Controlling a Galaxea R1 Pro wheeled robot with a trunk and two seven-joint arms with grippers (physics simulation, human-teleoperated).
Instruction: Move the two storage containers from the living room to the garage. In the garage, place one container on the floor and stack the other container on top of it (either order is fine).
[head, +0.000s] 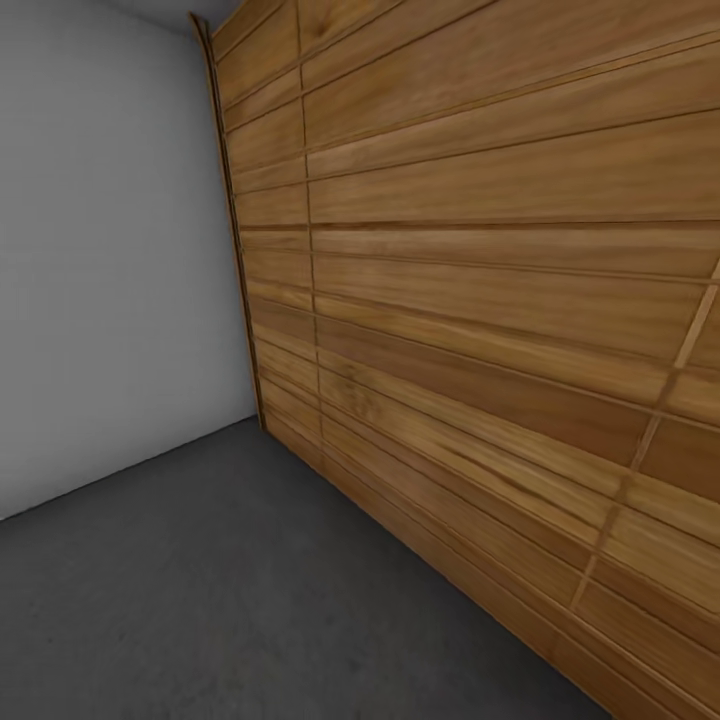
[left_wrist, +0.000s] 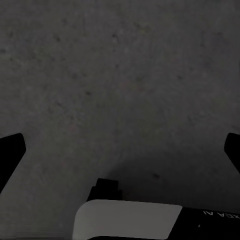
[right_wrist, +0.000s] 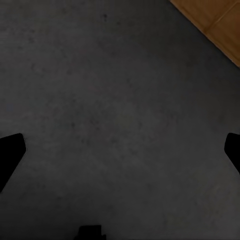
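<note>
**Operator:** Garage corner ahead of me on the head camera: 1 door of horizontal wooden slats runs along the right, 1 plain pale grey wall stands on the left, and they meet at 1 corner. Below both lies the dark grey, rough, speckled concrete floor.

**Spotter:** And your claws?

**Operator:** I have 2. The left gripper points at the concrete floor; its 2 black fingertips sit at opposite edges of the left wrist camera, spread wide, with bare concrete between them. A white and black part of the robot lies beneath that camera.

**Spotter:** Right side?

**Operator:** The right gripper is the same: 2 dark fingertips wide apart, holding nothing, with the floor under them. 1 corner of the wooden-slat door cuts into that wrist camera, so this claw hangs near the door's foot.

**Spotter:** Where is the floor relative to the claws?

**Operator:** Straight along both sets of fingers. I cannot tell whether either claw touches it.
</note>
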